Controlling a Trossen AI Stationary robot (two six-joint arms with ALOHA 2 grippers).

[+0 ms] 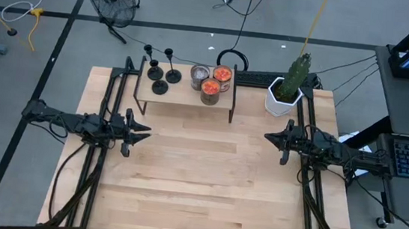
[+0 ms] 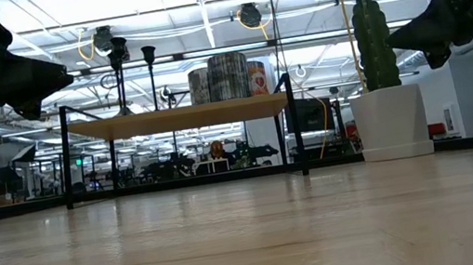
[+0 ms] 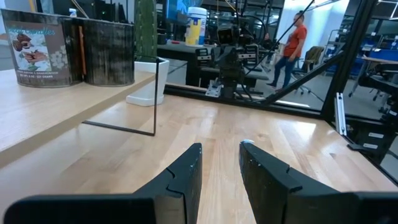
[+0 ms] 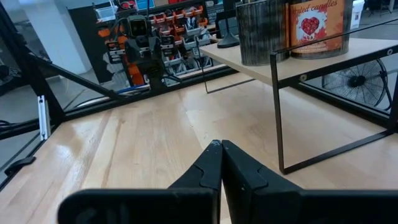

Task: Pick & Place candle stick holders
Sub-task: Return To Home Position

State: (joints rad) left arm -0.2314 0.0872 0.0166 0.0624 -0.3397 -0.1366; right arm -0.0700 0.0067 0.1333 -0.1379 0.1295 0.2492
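Note:
Three black candle stick holders [image 1: 160, 79] stand on their disc bases on the left part of a low wooden shelf [image 1: 183, 102] at the table's far side. In the low view two of their stems [image 2: 119, 56] rise above the shelf top. My left gripper [image 1: 141, 131] hovers level at the table's left, near the shelf's left legs, open with nothing between its fingers [image 3: 221, 149]. My right gripper [image 1: 270, 139] hovers level at the table's right, shut on nothing [image 4: 219, 145]. Both point toward the table's middle.
Three candle jars [image 1: 210, 83] share the shelf's right part. A cactus in a white pot [image 1: 286, 92] stands at the far right, close behind my right gripper. Black metal frames run along both table sides. The wooden tabletop [image 1: 205, 182] spreads between the arms.

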